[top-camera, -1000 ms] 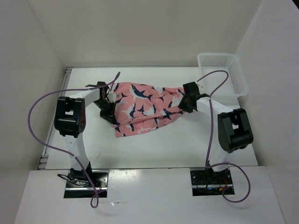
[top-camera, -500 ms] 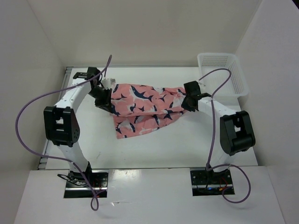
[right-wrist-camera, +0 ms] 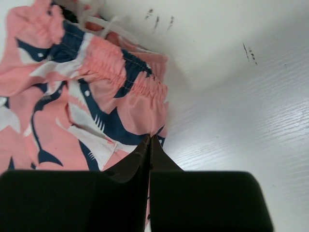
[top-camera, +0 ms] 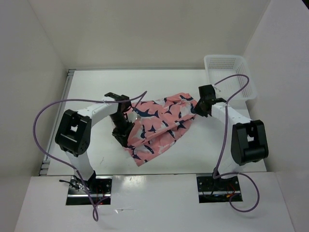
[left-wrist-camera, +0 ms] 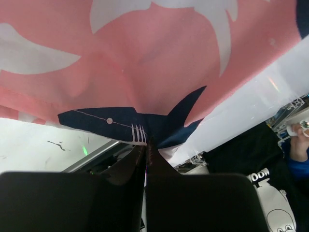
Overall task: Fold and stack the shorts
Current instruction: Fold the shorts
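Observation:
The salmon-pink shorts (top-camera: 157, 124) with navy and white sharks lie bunched across the middle of the table, one corner trailing toward the near edge. My left gripper (top-camera: 126, 126) is shut on the shorts' left edge; in the left wrist view its jaws pinch the cloth (left-wrist-camera: 145, 72) at the tip (left-wrist-camera: 146, 144), and the fabric hangs lifted above the table. At the right end my right gripper (top-camera: 197, 109) is shut on the shorts by the gathered waistband (right-wrist-camera: 120, 72), jaws meeting at the tip (right-wrist-camera: 150, 140).
A white mesh basket (top-camera: 231, 77) stands at the back right corner. White walls enclose the table on the left, back and right. Purple cables loop from both arms.
My left gripper has swung from the back left toward the centre and nearer, dragging the shorts' left edge with it. The right gripper has closed on the waistband end.

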`<action>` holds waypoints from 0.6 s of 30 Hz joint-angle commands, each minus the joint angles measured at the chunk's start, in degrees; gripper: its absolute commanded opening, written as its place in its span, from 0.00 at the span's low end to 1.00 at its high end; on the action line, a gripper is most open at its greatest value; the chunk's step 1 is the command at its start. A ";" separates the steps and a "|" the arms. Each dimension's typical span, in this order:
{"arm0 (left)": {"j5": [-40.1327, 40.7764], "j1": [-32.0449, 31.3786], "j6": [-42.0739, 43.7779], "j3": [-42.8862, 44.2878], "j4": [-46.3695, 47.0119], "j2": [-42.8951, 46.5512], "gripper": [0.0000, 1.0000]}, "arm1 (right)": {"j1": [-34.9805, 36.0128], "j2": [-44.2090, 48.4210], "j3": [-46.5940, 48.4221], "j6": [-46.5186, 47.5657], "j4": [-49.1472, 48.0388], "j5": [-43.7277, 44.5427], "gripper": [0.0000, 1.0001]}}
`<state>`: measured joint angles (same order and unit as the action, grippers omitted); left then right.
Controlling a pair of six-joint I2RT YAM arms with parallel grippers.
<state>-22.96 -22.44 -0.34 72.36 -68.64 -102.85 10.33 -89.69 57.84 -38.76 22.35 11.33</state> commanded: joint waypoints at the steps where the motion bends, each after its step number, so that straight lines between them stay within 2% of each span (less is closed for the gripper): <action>1: 0.11 -0.77 0.34 3.13 -2.28 -0.86 0.01 | -1.45 -2.15 0.16 -0.61 -2.31 0.36 0.00; 6: 0.11 -0.77 0.34 15.94 -5.80 -0.25 0.00 | -1.45 2.76 0.69 0.08 -2.31 1.40 0.00; 8: 0.11 -2.16 0.34 15.97 -5.80 1.24 0.00 | -1.45 3.46 1.30 0.71 -1.26 3.78 0.00; 12: 0.11 -16.38 0.34 9.14 -5.80 1.77 0.00 | -2.94 3.47 0.60 2.55 -0.99 3.78 0.00; 15: 0.19 -22.98 0.34 1.49 -3.00 -0.07 0.03 | -2.94 0.49 0.08 2.55 -0.99 2.55 0.00; 16: 0.20 -23.00 0.34 0.43 -2.21 -0.86 0.05 | -2.94 -0.04 0.08 2.55 -0.99 2.55 0.00; 17: 0.20 -23.00 0.34 0.42 -2.20 -1.56 0.09 | -2.94 -0.57 0.08 2.55 -1.51 2.55 0.14; 18: 0.20 -23.00 0.34 0.42 -2.20 -1.57 0.33 | -2.94 -0.57 0.08 2.55 -1.52 2.55 0.28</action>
<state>-22.90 -47.18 0.23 73.78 -68.73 -103.74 7.70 -89.27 57.69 -37.39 22.26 12.27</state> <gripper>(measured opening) 0.199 0.200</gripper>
